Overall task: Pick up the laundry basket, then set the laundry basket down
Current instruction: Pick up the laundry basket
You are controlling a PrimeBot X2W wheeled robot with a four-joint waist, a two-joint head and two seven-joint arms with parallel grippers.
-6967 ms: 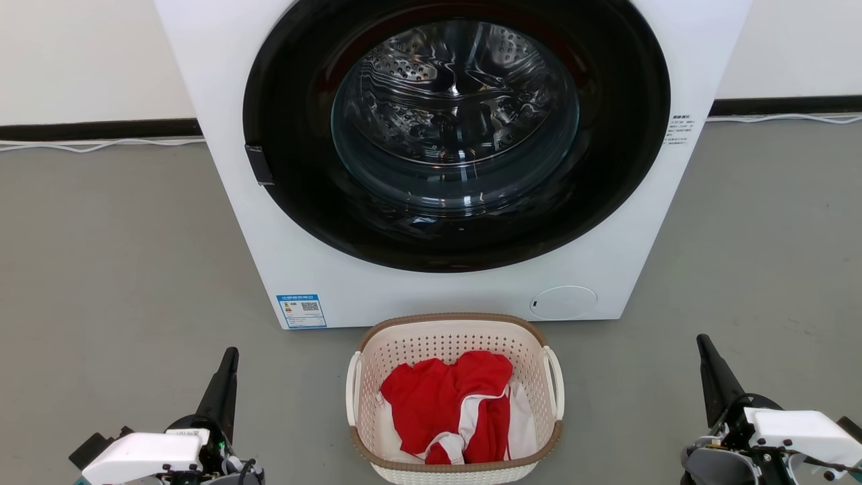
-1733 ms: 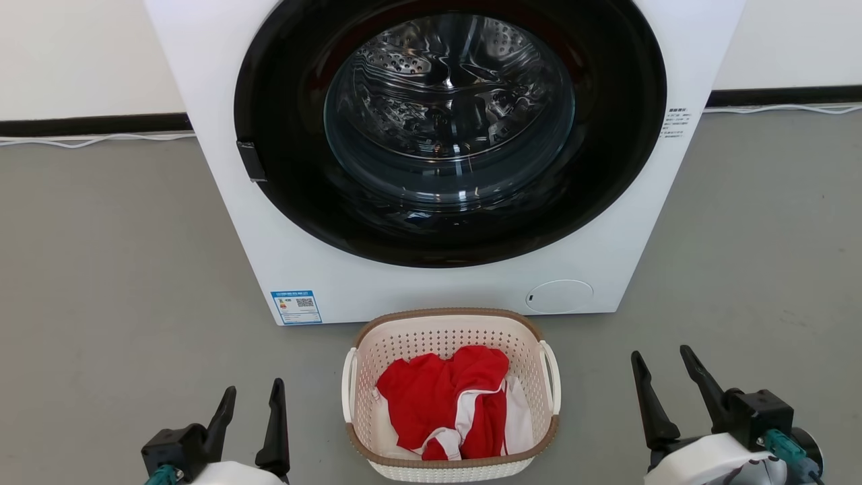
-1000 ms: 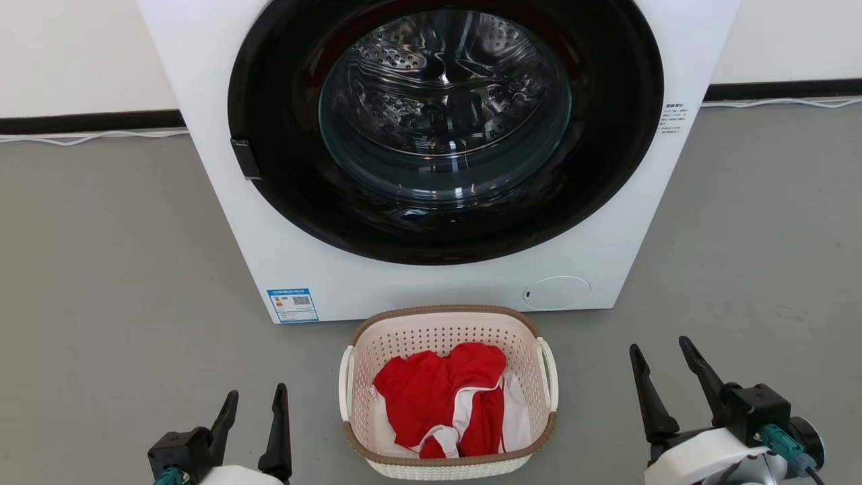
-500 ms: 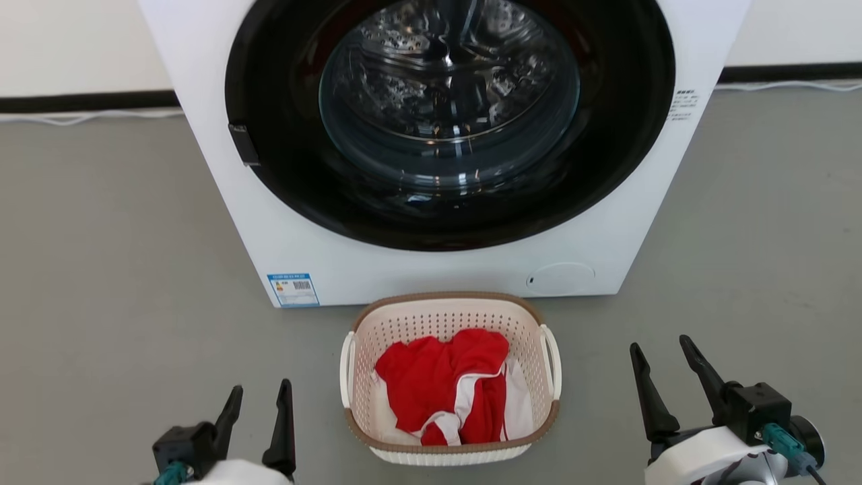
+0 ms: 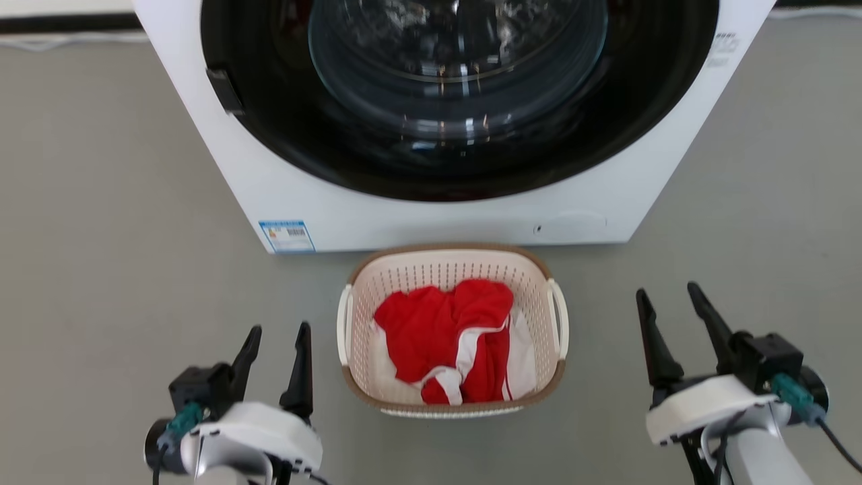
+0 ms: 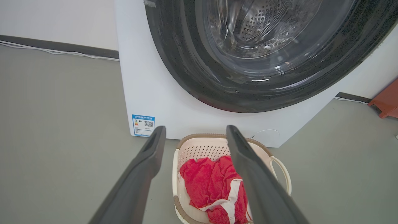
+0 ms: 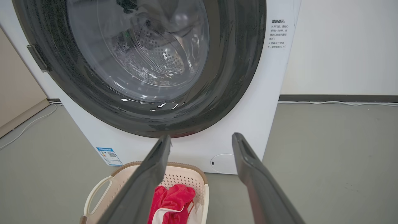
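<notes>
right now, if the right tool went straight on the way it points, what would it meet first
Probably the white lower front of the washing machine; the right tool looks aimed past the laundry basket.

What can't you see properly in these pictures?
Head view: the laundry basket floor, covered by the red and white clothes.
Head view: the washing machine top, cut off by the upper edge.
Head view: the blue sticker print, too small to read.
Left wrist view: the laundry basket near end, cut off by the bottom edge.
</notes>
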